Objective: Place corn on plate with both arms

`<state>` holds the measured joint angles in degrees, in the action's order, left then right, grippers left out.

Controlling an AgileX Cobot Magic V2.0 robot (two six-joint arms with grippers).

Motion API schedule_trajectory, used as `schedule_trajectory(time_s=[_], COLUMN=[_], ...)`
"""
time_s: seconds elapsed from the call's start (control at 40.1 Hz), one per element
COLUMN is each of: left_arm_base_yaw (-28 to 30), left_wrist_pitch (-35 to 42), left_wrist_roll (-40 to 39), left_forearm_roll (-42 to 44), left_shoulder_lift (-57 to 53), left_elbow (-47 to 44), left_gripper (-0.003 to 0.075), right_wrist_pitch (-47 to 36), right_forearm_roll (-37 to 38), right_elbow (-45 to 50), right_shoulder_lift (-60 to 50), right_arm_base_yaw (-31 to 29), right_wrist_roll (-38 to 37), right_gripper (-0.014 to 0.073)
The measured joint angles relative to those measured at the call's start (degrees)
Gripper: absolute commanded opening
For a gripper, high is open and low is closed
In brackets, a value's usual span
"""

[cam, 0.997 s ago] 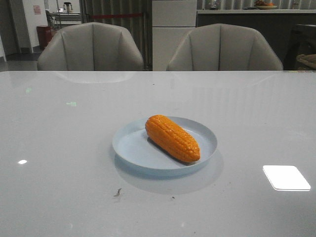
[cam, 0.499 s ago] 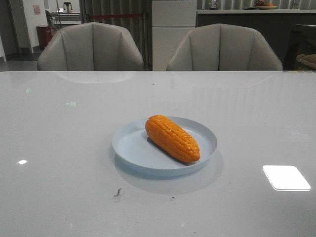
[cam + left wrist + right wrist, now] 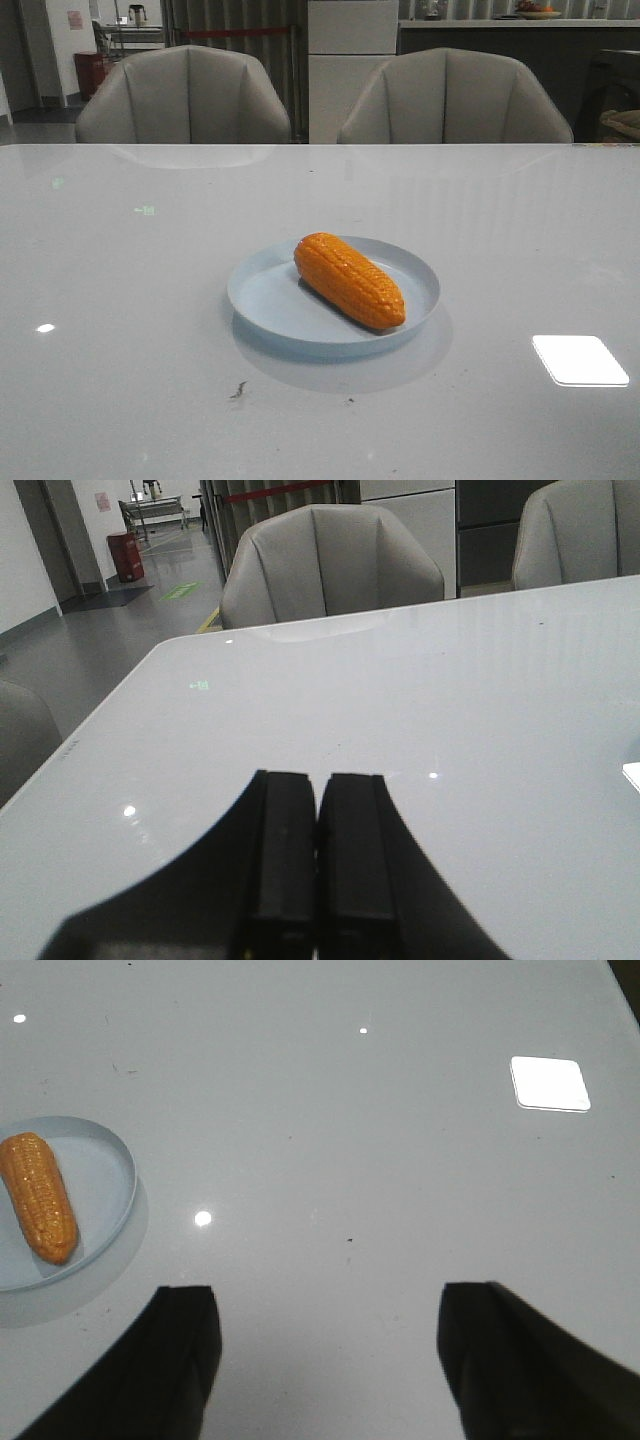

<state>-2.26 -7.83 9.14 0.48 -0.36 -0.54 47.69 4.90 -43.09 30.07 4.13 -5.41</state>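
Observation:
The orange corn lies at a slant on the pale blue plate in the middle of the table. Both also show in the right wrist view, the corn on the plate at the frame's left edge. My right gripper is open and empty, over bare table apart from the plate. My left gripper is shut and empty, over bare table; only a sliver of the plate shows in its view, at the right edge. Neither arm shows in the front view.
Two grey chairs stand behind the table's far edge. The table's rounded corner and side edge show in the left wrist view. A bright light reflection lies on the glossy top.

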Motion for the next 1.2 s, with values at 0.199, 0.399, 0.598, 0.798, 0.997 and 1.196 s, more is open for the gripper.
schedule_trajectory(time_s=[0.199, 0.399, 0.598, 0.798, 0.997, 1.196], left_arm_base_yaw=[0.00, 0.00, 0.00, 0.00, 0.00, 0.00], left_wrist_pitch=[0.00, 0.00, 0.00, 0.00, 0.00, 0.00], left_wrist_roll=[0.00, 0.00, 0.00, 0.00, 0.00, 0.00], left_forearm_roll=[-0.48, -0.48, -0.48, -0.48, -0.48, -0.48], left_shoulder_lift=[0.00, 0.00, 0.00, 0.00, 0.00, 0.00], left_elbow=[0.00, 0.00, 0.00, 0.00, 0.00, 0.00], left_gripper=[0.0094, 0.0094, 0.0094, 0.0094, 0.0094, 0.0094], right_wrist_pitch=[0.00, 0.00, 0.00, -0.35, -2.15, -6.21], right_forearm_roll=[0.00, 0.00, 0.00, 0.86, 1.09, -3.73], right_elbow=[0.00, 0.00, 0.00, 0.00, 0.11, 2.52], right_shoulder_lift=[0.00, 0.00, 0.00, 0.00, -0.29, -3.73], right_arm_base_yaw=[0.00, 0.00, 0.00, 0.00, 0.00, 0.00], right_wrist_roll=[0.00, 0.00, 0.00, 0.10, 0.10, 0.10], right_gripper=[0.0566, 0.0566, 0.0566, 0.0557, 0.0349, 0.0013])
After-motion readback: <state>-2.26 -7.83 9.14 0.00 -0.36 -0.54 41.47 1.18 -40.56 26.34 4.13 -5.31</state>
